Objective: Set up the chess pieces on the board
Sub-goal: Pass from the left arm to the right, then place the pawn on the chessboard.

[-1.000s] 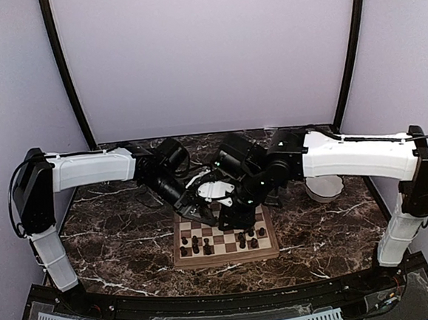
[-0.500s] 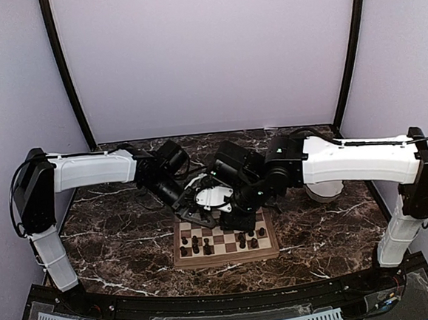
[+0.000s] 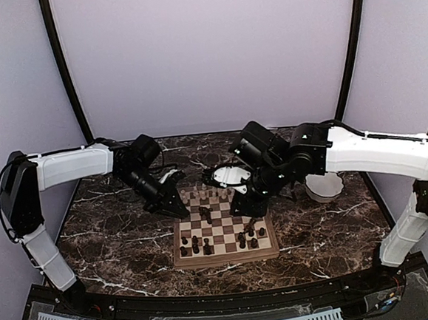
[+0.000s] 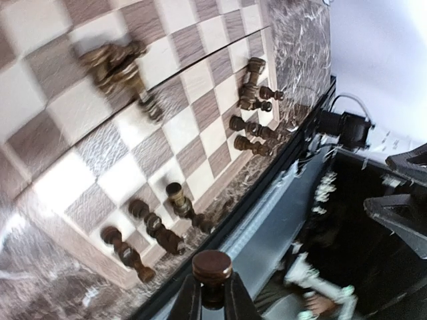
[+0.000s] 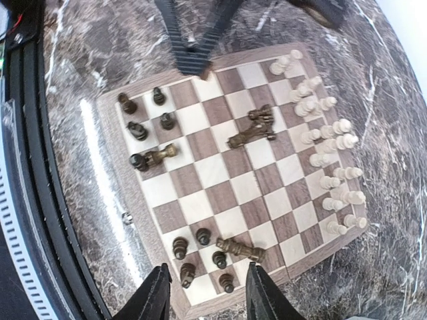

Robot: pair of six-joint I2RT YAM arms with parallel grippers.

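The board (image 3: 183,257) lies at the table's middle; it also shows in the left wrist view (image 4: 80,247) and the right wrist view (image 5: 110,143). Cream chess pieces (image 5: 327,143) stand along its far side (image 3: 205,194). Dark chess pieces (image 5: 143,127) stand in two groups near the front edge (image 3: 195,244), and three or so lie fallen (image 5: 252,128). My left gripper (image 3: 175,206) is just off the board's far left corner, shut (image 4: 212,285) on a dark brown piece (image 4: 212,267). My right gripper (image 3: 249,215) hangs open (image 5: 208,288) and empty above the board's right side.
A white bowl (image 3: 325,187) stands on the marble table to the right of the board, behind the right arm. A black rail (image 3: 210,301) runs along the table's front edge. Purple walls close in the back and both sides.
My left gripper has drawn back from above the board's middle to its far left corner. My right gripper has lifted and shifted right. The board's far rows now show.
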